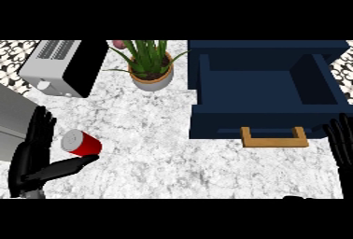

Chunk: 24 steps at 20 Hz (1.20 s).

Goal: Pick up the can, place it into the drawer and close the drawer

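Left hand (31,154) brackets the upright can (81,143) with straight fingers, bare counter (158,154) stretching toward the open drawer (265,95).

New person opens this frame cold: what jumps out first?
The dark blue drawer, pulled open at upper right with a tan handle in front. Then the red can standing upright at lower left, between the fingers and thumb of the open left hand. A potted plant and a toaster stand along the back; the right hand rests at the right edge.
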### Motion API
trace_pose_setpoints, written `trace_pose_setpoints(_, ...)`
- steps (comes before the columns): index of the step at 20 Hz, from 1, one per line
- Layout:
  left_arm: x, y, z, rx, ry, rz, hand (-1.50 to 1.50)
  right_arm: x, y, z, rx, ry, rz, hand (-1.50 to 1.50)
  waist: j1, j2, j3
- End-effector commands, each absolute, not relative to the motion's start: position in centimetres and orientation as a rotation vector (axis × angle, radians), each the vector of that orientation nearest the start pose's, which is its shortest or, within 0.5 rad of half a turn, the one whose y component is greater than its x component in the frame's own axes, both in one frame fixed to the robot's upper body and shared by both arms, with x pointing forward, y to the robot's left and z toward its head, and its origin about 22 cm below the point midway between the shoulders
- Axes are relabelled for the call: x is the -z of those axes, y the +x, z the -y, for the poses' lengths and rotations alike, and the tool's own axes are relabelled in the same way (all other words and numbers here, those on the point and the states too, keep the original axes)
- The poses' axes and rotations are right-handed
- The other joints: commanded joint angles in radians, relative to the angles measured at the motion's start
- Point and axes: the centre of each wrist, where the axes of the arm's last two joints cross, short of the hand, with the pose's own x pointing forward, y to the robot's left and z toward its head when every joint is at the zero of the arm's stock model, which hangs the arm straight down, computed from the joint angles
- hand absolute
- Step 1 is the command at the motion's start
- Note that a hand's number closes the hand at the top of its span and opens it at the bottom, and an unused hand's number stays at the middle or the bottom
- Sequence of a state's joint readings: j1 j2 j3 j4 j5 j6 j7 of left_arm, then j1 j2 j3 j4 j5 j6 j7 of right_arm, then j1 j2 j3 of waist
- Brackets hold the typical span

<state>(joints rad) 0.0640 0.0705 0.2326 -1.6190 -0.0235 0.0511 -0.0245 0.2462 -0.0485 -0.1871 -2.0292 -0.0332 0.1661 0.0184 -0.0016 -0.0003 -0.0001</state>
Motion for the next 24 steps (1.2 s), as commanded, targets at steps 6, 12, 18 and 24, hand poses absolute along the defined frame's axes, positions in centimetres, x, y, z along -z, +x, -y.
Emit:
trace_pose_setpoints(6,2.7,19.5,-33.6,-0.156,0.325,1.555,-1.50,-6.7,17.9,30.3,-0.018,-0.189,1.777,-1.50,0.002,0.000,0.000)
trace_pose_setpoints(12,4.9,19.9,-32.0,-0.139,0.354,1.538,-1.50,-8.6,15.8,30.2,-0.010,-0.176,1.781,-1.50,-0.001,0.000,0.000)
trace_pose_setpoints(18,6.8,19.0,-34.4,-0.155,0.337,1.522,-1.50,-7.6,17.2,29.3,-0.023,-0.183,1.789,-1.50,0.001,0.000,0.000)
trace_pose_setpoints(24,9.6,18.6,-34.3,-0.192,0.309,1.485,-1.50,-8.5,16.7,31.1,-0.030,-0.181,1.805,-1.50,-0.001,0.000,0.000)
